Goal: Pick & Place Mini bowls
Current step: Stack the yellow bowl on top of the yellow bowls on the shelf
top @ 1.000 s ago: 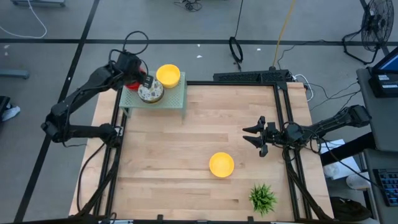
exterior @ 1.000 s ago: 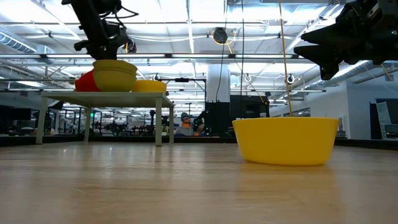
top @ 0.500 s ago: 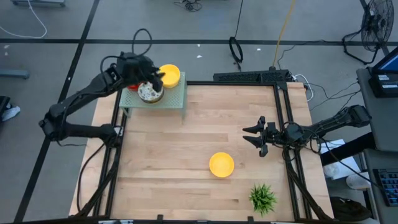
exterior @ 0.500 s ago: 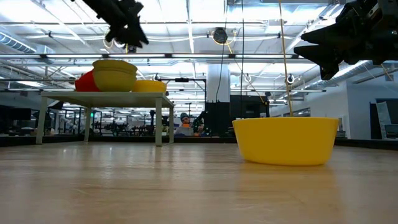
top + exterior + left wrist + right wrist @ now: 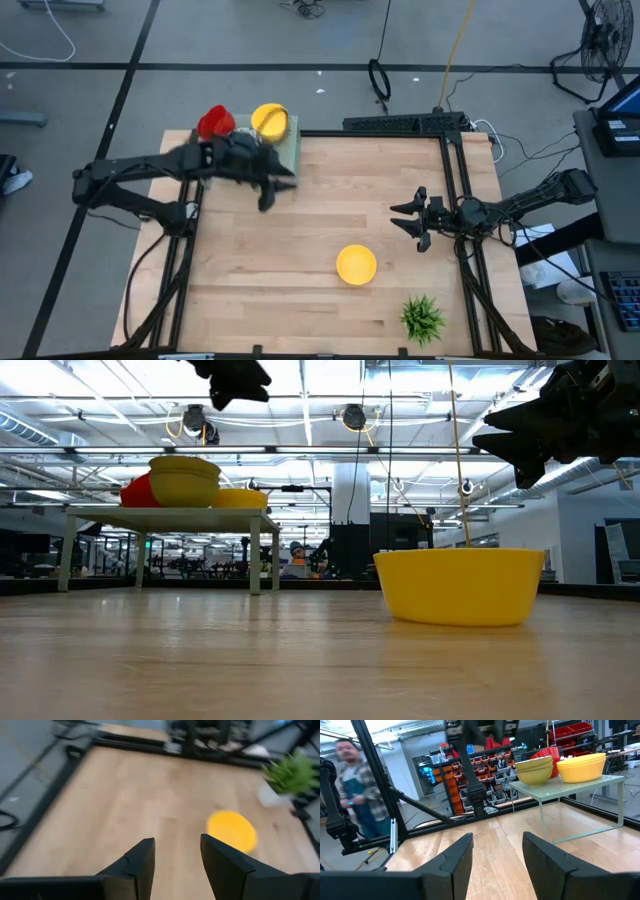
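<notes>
A yellow mini bowl (image 5: 356, 265) rests on its base on the wooden table, right of the middle; it also shows in the low view (image 5: 460, 585) and the left wrist view (image 5: 231, 830). A red bowl (image 5: 213, 122), a yellow bowl (image 5: 270, 120) and a stack of yellow bowls (image 5: 185, 480) sit on the green shelf (image 5: 170, 513) at the far left corner. My left gripper (image 5: 268, 190) is open and empty, high above the table just near of the shelf. My right gripper (image 5: 405, 222) is open and empty above the table's right side.
A small green plant (image 5: 422, 318) stands near the table's near right corner. A black frame (image 5: 455, 180) runs along the table's edges. A person (image 5: 350, 785) stands in the room beyond the table. Bare wood lies between the shelf and the yellow bowl.
My left gripper has left the shelf, risen, and swung out over the table toward the near and right edges, toward the yellow bowl on the table. The bowls on the shelf have stayed in place.
</notes>
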You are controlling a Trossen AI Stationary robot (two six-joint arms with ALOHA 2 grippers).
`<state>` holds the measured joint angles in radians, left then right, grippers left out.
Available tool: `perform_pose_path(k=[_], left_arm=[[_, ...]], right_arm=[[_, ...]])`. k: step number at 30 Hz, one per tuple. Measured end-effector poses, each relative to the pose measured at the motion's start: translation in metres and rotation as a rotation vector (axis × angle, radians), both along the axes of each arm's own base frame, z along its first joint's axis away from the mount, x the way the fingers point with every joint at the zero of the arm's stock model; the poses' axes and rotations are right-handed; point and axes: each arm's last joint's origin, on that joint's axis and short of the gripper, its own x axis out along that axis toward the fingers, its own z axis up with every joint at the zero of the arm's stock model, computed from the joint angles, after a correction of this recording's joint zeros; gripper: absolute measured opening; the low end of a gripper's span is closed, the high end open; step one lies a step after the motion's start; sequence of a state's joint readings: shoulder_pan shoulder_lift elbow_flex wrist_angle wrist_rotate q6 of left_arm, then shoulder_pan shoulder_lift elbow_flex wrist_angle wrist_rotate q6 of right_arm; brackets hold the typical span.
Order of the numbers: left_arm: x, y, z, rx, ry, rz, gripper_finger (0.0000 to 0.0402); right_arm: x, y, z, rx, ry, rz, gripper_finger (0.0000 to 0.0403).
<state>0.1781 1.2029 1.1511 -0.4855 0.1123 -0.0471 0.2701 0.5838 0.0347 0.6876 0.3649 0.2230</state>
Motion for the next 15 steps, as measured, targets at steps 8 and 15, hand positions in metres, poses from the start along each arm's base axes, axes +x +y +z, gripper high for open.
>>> perform_pose_path(k=[8,15], left_arm=[[0.050,-0.055,-0.039,0.092,0.075,-0.235,0.0159],[0.081,-0.092,-0.084,0.214,0.163,-0.427,0.0159]], right_arm=[[0.000,0.000,0.000,-0.001,0.004,0.000,0.0161],[0.000,0.000,-0.001,-0.003,0.012,0.000,0.0161]])
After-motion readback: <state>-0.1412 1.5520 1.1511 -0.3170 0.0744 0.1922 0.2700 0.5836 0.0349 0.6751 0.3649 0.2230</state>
